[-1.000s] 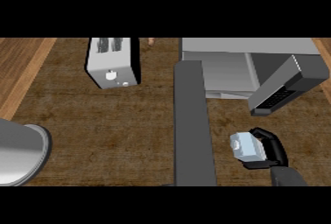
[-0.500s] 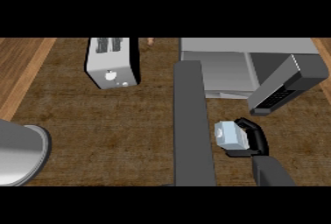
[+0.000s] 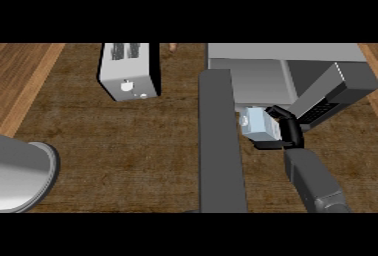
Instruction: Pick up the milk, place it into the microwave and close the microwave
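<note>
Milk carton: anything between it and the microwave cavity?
Nothing visible. The right hand holds the milk carton just before the microwave cavity; the open door stands at its left, beside the path.

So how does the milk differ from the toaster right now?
The toaster stands free on the counter at upper left; the milk is held in the right hand just outside the open microwave. The toaster is bigger and silver-white with dark slots; the milk is a small pale-blue carton. Both are boxy.
</note>
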### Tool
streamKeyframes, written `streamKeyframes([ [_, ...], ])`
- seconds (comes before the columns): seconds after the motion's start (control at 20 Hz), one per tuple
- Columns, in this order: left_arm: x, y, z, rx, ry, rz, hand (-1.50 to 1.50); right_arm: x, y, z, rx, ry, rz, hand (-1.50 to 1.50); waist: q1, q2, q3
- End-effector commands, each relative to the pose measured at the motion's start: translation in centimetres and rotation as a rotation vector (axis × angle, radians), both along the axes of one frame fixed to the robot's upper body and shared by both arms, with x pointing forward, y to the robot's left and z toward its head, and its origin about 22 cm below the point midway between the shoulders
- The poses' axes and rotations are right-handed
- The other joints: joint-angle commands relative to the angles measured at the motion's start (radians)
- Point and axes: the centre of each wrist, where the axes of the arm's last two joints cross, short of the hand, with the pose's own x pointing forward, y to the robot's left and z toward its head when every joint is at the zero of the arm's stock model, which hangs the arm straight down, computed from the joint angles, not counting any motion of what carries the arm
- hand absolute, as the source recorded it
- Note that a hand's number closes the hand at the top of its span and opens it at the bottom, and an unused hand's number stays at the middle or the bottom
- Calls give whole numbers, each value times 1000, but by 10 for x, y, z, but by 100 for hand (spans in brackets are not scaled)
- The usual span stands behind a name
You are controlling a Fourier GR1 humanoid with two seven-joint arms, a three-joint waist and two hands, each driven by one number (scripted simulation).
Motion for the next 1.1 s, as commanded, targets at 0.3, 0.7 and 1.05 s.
streamKeyframes([
  [0.3,1,-8,-5,6,-8,-51,-150,57,-8,65,-81,-8,-62,150,38,14,1],
  [0.7,36,7,-3,14,-54,-30,-150,74,-17,94,-216,3,-93,150,53,34,2],
  [1.05,43,6,-7,10,-54,-79,-150,83,-41,118,-305,-25,-254,150,84,52,5],
])
